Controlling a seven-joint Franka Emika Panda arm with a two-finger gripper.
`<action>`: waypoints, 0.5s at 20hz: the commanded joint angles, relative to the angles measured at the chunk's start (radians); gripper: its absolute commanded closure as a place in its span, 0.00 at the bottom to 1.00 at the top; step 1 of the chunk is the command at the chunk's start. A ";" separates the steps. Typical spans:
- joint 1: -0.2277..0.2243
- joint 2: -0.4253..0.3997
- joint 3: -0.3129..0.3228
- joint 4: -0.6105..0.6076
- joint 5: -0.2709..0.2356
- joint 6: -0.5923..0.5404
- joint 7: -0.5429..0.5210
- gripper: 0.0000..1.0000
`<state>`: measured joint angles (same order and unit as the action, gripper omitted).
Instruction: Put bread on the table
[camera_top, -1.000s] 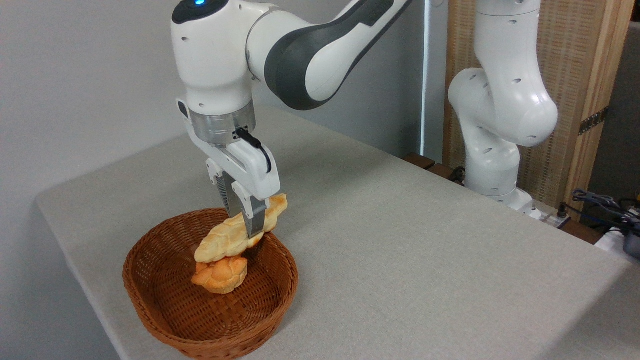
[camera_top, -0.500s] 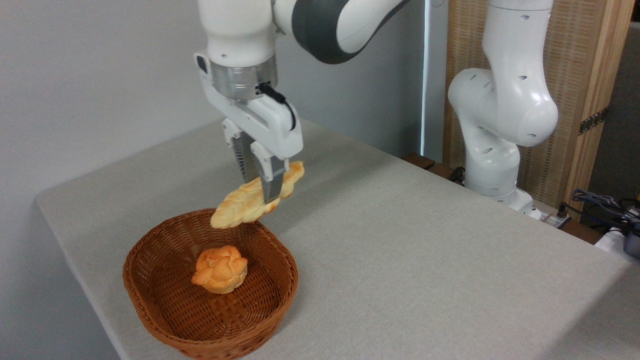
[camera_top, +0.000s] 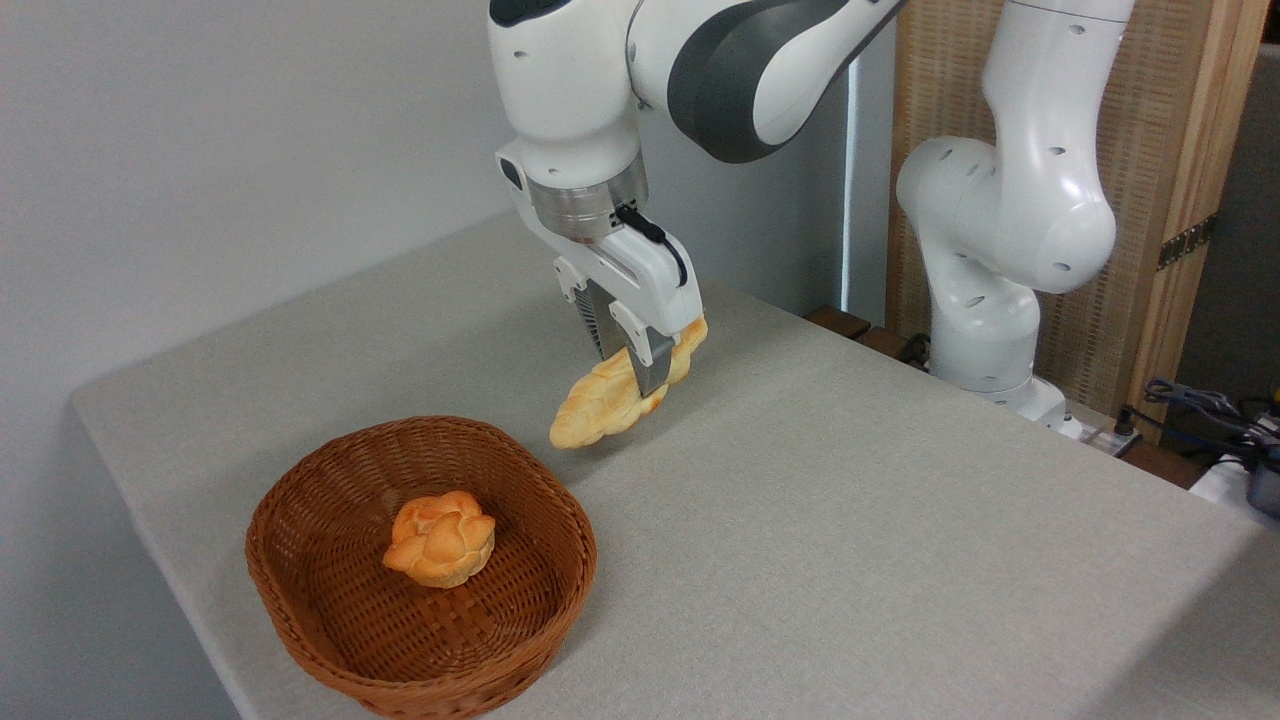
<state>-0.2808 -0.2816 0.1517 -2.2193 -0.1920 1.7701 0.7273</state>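
Presently, gripper (camera_top: 640, 372) clamped mid-loaf on tilted bread (camera_top: 618, 393) above table (camera_top: 850, 500); risk: slipping or rolling on release.

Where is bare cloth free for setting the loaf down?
The table is bare from the basket rightward to its far edge, including below the bread held in the hand. Only the basket corner, holding the bun, is crowded.

Bright, even, soft light from above — no harsh glare. The light grey-beige cloth-covered table (camera_top: 850, 520) carries a faint shadow beneath the long pale-golden braided loaf (camera_top: 600, 405), falling toward 5 o'clock. The glossy white robot arm (camera_top: 1010, 210) shows mild highlights. Focus is sharp throughout — no visible edge distortion.
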 joint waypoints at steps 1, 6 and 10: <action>-0.015 0.025 0.000 -0.005 0.009 0.000 0.012 0.32; -0.014 0.082 -0.052 -0.002 0.009 0.117 0.003 0.00; -0.014 0.090 -0.052 0.001 0.009 0.121 0.006 0.00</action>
<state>-0.2908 -0.1870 0.0940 -2.2263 -0.1920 1.8867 0.7272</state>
